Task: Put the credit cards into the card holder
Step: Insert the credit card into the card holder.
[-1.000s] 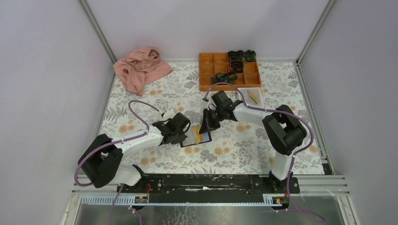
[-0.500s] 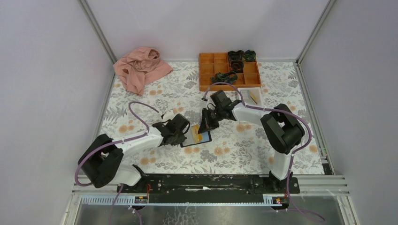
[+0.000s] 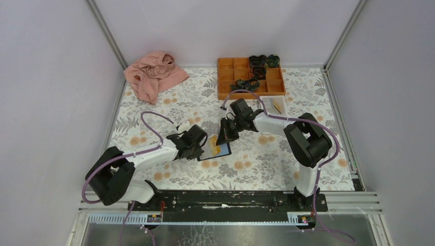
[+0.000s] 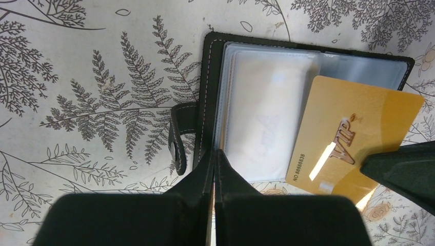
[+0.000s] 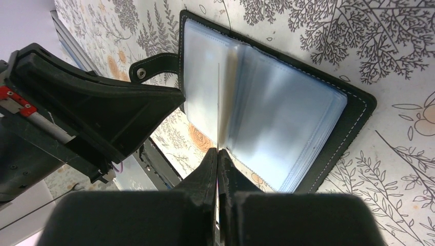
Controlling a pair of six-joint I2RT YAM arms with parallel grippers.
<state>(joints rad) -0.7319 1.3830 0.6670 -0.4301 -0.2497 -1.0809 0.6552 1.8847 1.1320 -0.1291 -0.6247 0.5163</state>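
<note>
Jaws of your right gripper (image 5: 217, 154) pinch the gold credit card (image 4: 354, 136) edge-on over the open card holder (image 4: 208, 77), your left gripper (image 4: 214, 159) closed at its edge, so a skewed push could miss the clear pocket (image 4: 267, 118) and slip the card.

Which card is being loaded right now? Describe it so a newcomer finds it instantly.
On the floral table, find the open black card holder between the two arms. The right gripper pinches a card over its clear sleeves; it is gold and stamped VIP, unlike the pale sleeves beneath.
</note>
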